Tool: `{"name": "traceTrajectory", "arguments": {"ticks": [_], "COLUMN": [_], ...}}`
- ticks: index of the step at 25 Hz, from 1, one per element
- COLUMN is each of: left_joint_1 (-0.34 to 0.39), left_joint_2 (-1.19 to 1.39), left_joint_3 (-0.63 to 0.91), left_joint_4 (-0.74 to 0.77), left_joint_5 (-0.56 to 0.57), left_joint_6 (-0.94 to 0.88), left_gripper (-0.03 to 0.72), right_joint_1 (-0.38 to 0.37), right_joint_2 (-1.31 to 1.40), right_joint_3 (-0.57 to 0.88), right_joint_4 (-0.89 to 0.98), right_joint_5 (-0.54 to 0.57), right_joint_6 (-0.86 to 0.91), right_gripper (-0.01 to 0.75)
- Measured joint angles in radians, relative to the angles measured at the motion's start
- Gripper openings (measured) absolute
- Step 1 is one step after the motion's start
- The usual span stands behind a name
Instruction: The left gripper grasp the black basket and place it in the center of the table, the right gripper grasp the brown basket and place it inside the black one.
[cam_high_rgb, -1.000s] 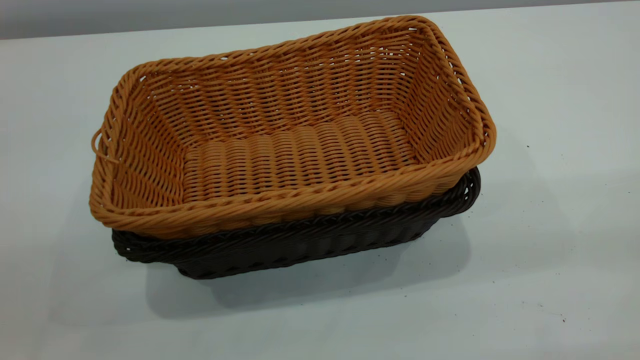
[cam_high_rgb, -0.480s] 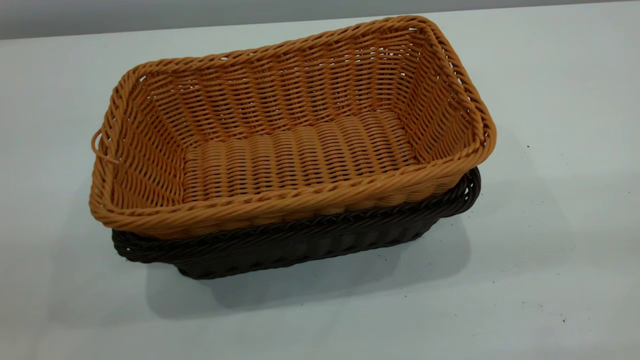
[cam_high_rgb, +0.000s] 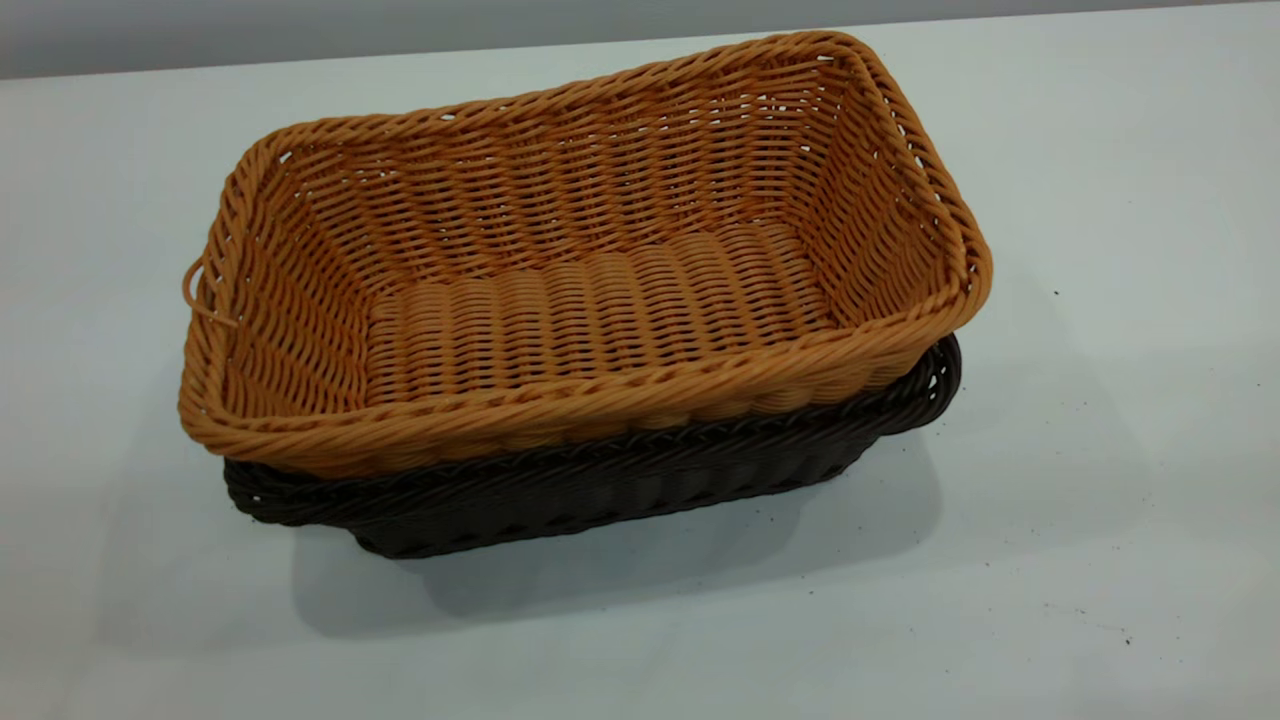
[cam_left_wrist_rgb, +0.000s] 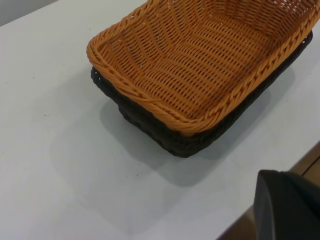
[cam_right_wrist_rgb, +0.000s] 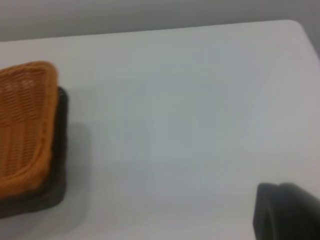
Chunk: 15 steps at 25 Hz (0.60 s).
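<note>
The brown basket (cam_high_rgb: 590, 270) is nested inside the black basket (cam_high_rgb: 600, 490), sitting slightly proud so only the dark braided rim and lower wall are seen. Nothing is held in the orange-tan one, just bare weave and a small loop on one short end. The stack is parked mid-table (cam_high_rgb: 1080, 560). The grippers are only glimpsed as dark corners in the wrist views, so their jaw state honestly can't be told.
</note>
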<state>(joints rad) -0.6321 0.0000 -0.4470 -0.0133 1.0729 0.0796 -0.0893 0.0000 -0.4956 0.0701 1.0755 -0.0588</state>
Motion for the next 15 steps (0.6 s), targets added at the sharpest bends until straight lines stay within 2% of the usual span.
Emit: {"name": "traceTrajectory", "arguments": {"ticks": [3,6,15], "left_joint_1": [0.011,0.068,0.380], "left_joint_2": [0.000,0.000,0.000], "left_joint_3": [0.000,0.000,0.000], "left_joint_4": [-0.001,-0.003,-0.003], "left_joint_5": [0.000,0.000,0.000], "left_joint_6": [-0.001,0.000,0.002], "left_gripper": [0.006,0.006,0.006], "right_joint_1": [-0.049,-0.079,-0.080], "right_joint_2": [0.000,0.000,0.000], "right_joint_3": [0.000,0.000,0.000], "right_joint_4": [0.000,0.000,0.003], "right_joint_5": [0.000,0.000,0.000], "right_joint_6": [0.000,0.000,0.000], "right_gripper": [0.004,0.004,0.004]}}
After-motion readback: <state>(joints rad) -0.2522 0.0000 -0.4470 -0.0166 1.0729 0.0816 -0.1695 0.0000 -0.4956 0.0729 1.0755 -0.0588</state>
